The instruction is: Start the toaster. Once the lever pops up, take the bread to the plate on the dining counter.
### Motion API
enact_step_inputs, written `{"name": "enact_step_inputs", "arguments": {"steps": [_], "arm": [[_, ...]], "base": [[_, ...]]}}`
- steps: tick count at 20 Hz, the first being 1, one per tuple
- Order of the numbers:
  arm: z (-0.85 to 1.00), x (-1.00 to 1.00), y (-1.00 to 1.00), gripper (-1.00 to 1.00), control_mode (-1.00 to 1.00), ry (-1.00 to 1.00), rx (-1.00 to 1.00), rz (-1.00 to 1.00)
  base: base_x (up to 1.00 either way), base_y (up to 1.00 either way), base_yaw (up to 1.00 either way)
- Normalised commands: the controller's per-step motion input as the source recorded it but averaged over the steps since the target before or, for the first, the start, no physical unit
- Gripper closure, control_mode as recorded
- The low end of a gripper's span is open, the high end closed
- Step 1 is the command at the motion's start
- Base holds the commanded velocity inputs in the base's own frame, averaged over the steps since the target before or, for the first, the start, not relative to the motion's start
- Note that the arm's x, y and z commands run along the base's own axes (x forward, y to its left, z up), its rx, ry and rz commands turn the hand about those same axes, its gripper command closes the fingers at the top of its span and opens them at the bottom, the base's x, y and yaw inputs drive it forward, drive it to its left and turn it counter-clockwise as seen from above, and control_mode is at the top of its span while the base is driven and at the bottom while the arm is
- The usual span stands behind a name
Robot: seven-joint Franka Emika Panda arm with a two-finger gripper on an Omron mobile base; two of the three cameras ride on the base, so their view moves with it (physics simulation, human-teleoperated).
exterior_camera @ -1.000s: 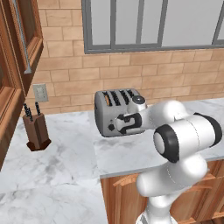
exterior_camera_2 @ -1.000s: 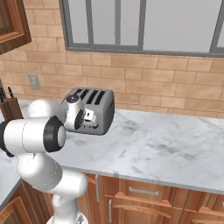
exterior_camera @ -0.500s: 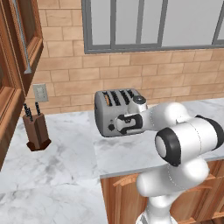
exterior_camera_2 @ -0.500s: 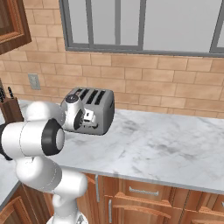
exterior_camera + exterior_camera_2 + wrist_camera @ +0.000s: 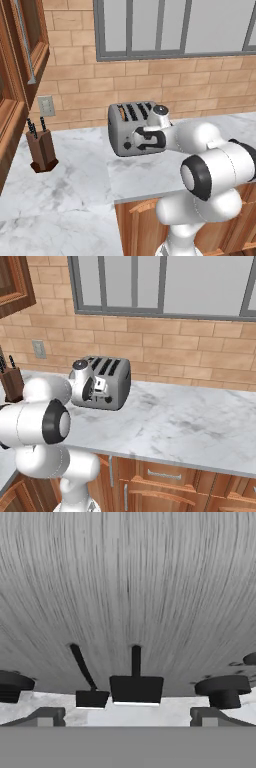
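Note:
The grey toaster (image 5: 118,131) (image 5: 118,382) stands on the marble counter below the window. A tan slice of bread (image 5: 122,112) sits in one of its top slots. My gripper (image 5: 135,140) (image 5: 102,388) is right up against the toaster's front face, open, with nothing between its fingers. In the hand view the brushed metal face (image 5: 128,587) is very close. A black lever (image 5: 136,689) lies between my fingertips (image 5: 50,715), and a smaller slider (image 5: 91,698) is beside it. A round knob (image 5: 222,688) sits on each side. The plate and the dining counter are out of view.
A wooden knife block (image 5: 42,147) (image 5: 11,381) stands on the counter left of the toaster. A tall wood cabinet (image 5: 20,75) fills the left side. The brick wall (image 5: 200,95) and a window lie behind the toaster. Wood drawers (image 5: 165,481) run under the counter.
My elbow has sunk a little while the hand has stayed at the toaster's front. The jaws have stayed wide open. The toaster has not moved.

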Motion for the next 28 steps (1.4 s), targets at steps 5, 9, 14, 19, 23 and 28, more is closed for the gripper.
{"name": "enact_step_inputs", "arguments": {"steps": [5,9,14,19,23,28], "arm": [[0.27,-0.04,0.00,-1.00,-1.00,0.00,0.00,0.00],[0.33,0.00,0.00,-1.00,-1.00,0.00,0.00,0.00],[0.38,-0.01,0.00,-1.00,-1.00,-0.01,0.00,0.00],[0.35,-0.06,0.00,-1.00,-1.00,-0.09,0.00,0.00],[0.32,0.00,0.00,-1.00,-1.00,-0.11,0.00,0.00],[0.31,0.00,0.00,-1.00,-1.00,-0.15,0.00,0.00]], "base": [[0.00,0.00,0.00],[0.00,0.00,0.00],[0.00,0.00,0.00],[0.00,0.00,0.00],[0.00,0.00,0.00],[0.00,0.00,0.00]]}}
